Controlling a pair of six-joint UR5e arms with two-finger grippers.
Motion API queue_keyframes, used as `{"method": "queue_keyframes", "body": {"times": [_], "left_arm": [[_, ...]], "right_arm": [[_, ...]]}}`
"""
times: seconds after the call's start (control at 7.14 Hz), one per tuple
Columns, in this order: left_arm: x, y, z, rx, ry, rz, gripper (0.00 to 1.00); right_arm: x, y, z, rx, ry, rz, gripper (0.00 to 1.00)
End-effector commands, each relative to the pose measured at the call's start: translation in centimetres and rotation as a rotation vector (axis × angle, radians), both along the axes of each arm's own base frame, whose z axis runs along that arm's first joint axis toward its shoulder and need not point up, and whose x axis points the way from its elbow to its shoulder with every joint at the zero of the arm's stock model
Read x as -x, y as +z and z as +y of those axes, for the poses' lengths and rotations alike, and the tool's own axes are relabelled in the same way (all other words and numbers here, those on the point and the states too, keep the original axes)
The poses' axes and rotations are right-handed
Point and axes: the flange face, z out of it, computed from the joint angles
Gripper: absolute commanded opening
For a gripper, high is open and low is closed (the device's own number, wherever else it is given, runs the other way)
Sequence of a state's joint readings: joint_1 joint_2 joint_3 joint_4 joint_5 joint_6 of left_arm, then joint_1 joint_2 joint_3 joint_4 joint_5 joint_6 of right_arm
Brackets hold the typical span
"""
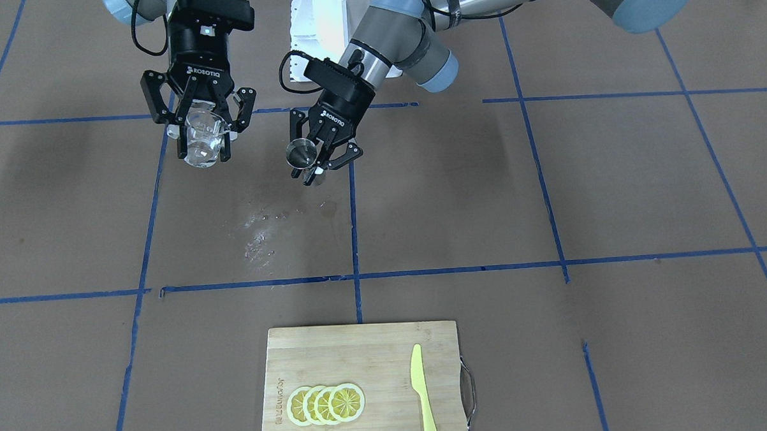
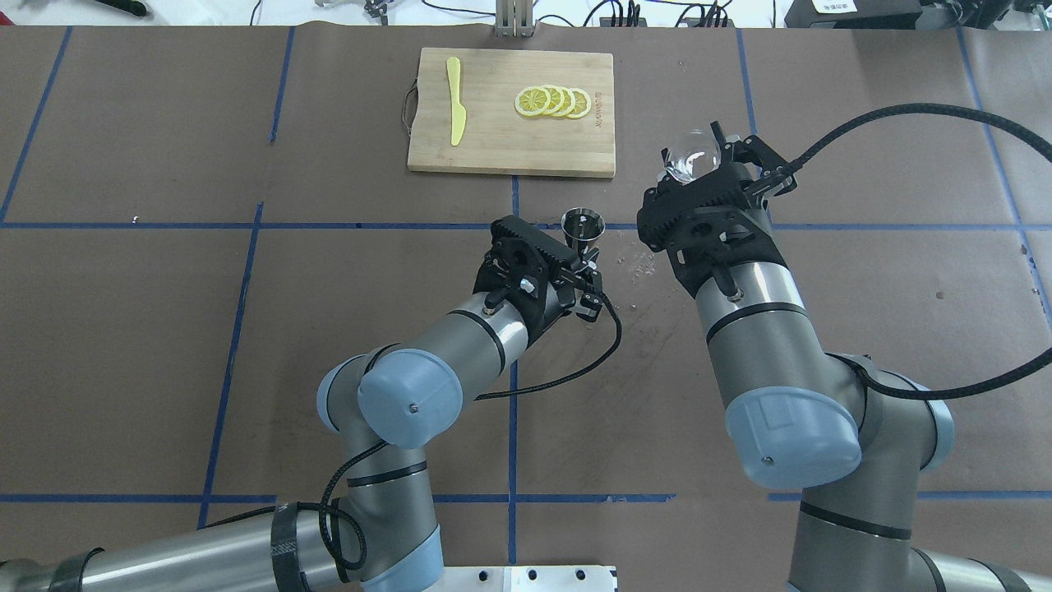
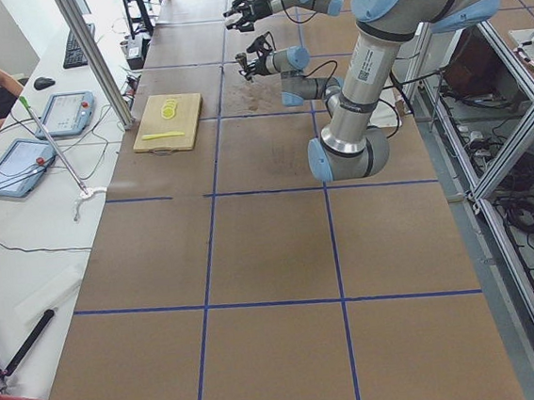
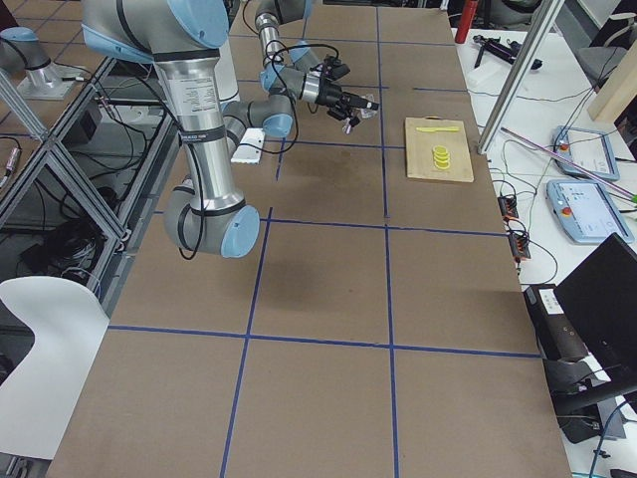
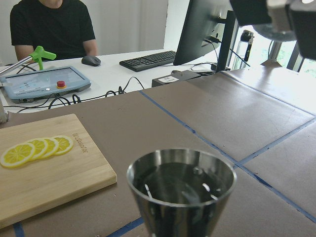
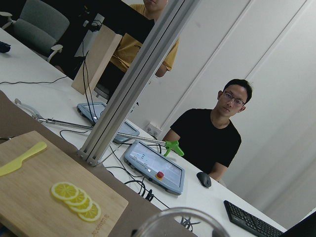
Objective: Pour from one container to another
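- While both vessels hang above the bench (image 1: 549, 203), the exterior front-facing view shows the left gripper (image 1: 324, 161) clenched on the steel cup (image 1: 301, 153) and the right gripper (image 1: 204, 151) grasping the glass (image 1: 202, 134). Wet specks (image 1: 256, 229) lie below, between them.
- Overhead exterior: the steel cup sits upright at the left gripper's tip and the glass sits between the right gripper's fingers. The vessels are apart, neither rim over the other.
- Exterior left and right: too small to add detail.
- Left wrist-mounted: the cup appears to hold liquid, so the pour is judged not yet made.
- Right wrist-mounted: only the glass rim shows, and its contents cannot be told.
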State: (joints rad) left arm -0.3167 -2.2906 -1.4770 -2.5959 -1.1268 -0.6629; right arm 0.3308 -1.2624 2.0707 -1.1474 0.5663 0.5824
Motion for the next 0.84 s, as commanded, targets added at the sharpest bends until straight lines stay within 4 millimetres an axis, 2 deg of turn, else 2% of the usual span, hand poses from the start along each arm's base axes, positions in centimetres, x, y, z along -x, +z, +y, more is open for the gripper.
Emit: {"method": "queue_keyframes", "body": {"times": [0.0,0.14,0.42,0.7], "left_arm": [[2.1,1.4,-1.2,-0.002,-0.029,0.015,0.0],[3.7,2.0,-1.1,-0.002,-0.039,0.023,0.0],[6.9,3.5,-2.5,0.013,-0.092,0.027,0.0],[9.3,6.2,-3.7,0.05,-0.211,0.019,0.0]], "right_arm": [[-1.5,1.0,0.4,0.056,0.041,-0.225,0.0],[-2.1,2.1,0.6,0.083,0.045,-0.277,0.0],[-2.0,5.5,0.9,0.183,0.014,-0.369,0.0],[-3.3,10.3,0.6,0.319,0.03,-0.47,0.0]]}}
